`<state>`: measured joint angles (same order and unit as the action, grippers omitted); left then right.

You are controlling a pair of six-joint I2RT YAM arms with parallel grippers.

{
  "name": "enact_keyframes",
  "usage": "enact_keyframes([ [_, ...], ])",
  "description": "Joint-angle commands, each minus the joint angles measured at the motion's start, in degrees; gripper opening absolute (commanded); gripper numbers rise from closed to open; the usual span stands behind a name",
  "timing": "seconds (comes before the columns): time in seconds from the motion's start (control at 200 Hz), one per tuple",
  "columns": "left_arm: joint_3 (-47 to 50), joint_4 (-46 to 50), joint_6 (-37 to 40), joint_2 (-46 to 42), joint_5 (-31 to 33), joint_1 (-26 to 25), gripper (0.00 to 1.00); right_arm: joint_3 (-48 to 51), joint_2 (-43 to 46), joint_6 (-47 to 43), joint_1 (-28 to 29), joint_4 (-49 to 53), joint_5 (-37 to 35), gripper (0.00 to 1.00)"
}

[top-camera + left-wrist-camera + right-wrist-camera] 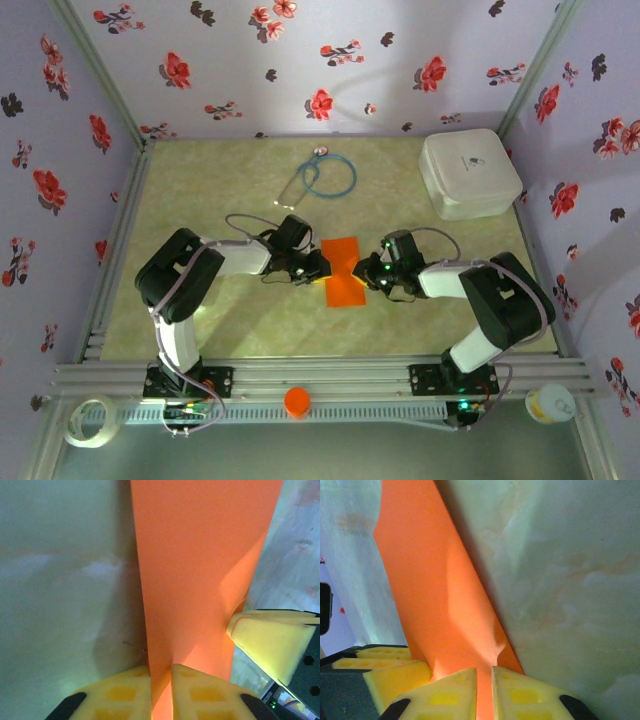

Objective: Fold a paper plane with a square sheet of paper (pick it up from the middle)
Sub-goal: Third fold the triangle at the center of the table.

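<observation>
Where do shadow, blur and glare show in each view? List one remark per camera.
Top external: soft, slightly hazy light; the orange sheet of paper looks oversaturated. Left wrist: the table is blurred, with a dark shadow left of the sheet near the left gripper. Right wrist: a shadow band runs along the sheet's right edge above the right gripper.

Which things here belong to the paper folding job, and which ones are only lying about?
Belong to the job:
- square sheet of paper
- left gripper, closing on the sheet
- right gripper, open at the sheet

Lying about:
- white box
- blue stethoscope
- orange cap
- tape roll
</observation>
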<state>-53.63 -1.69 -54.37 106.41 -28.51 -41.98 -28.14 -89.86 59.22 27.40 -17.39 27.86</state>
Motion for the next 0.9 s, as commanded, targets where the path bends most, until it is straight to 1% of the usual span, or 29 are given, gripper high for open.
enact_keyframes([
  [0.0, 1.5, -0.5, -0.9, -2.5, 1.0, 0.6, 0.13, 2.1, 1.0, 0.6, 0.6, 1.5, 0.2, 0.21],
  [0.095, 2.2, -0.7, -1.0, -3.7, 1.3, 0.9, 0.08, 2.0, 3.0, -0.4, 0.6, 1.3, 0.4, 0.26],
  [0.17, 2.9, -1.1, -1.2, -4.6, 1.1, 1.3, 0.07, 2.2, 6.3, -0.9, 0.7, 2.5, -1.7, 0.31],
  [0.265, 4.3, -1.3, -1.5, -5.9, 0.5, 1.8, 0.06, 3.1, 12.8, -3.1, 1.3, 5.8, -7.2, 0.37],
  [0.39, 5.6, -2.6, -2.2, -6.7, -1.5, 2.5, 0.05, 2.8, 21.9, -10.9, 4.8, 13.6, -17.0, 0.41],
  [0.425, 5.6, -2.7, -2.3, -6.7, -2.0, 2.6, 0.05, 2.7, 23.6, -12.7, 5.6, 15.1, -18.6, 0.42],
  [0.485, 5.7, -2.6, -2.2, -6.8, -2.6, 2.7, 0.05, 2.5, 25.5, -16.4, 6.8, 16.4, -19.5, 0.43],
  [0.555, 5.9, -2.4, -2.4, -7.1, -2.7, 2.9, 0.04, 2.2, 26.5, -20.9, 9.2, 17.2, -20.4, 0.44],
  [0.585, 6.1, -2.4, -2.5, -7.2, -2.7, 3.0, 0.04, 2.3, 26.4, -22.6, 10.3, 17.0, -20.4, 0.47],
  [0.705, 6.4, -2.0, -2.9, -7.7, -2.8, 3.5, 0.03, 4.0, 24.4, -26.2, 14.5, 11.4, -19.9, 0.55],
  [0.805, 6.3, -0.8, -2.5, -8.3, -3.3, 3.9, 0.03, 3.1, 22.6, -30.9, 20.1, 9.9, -25.0, 0.57],
  [0.895, 6.1, 0.1, -2.3, -8.7, -4.0, 4.1, 0.03, 2.0, 21.1, -38.8, 26.3, 9.4, -31.1, 0.57],
])
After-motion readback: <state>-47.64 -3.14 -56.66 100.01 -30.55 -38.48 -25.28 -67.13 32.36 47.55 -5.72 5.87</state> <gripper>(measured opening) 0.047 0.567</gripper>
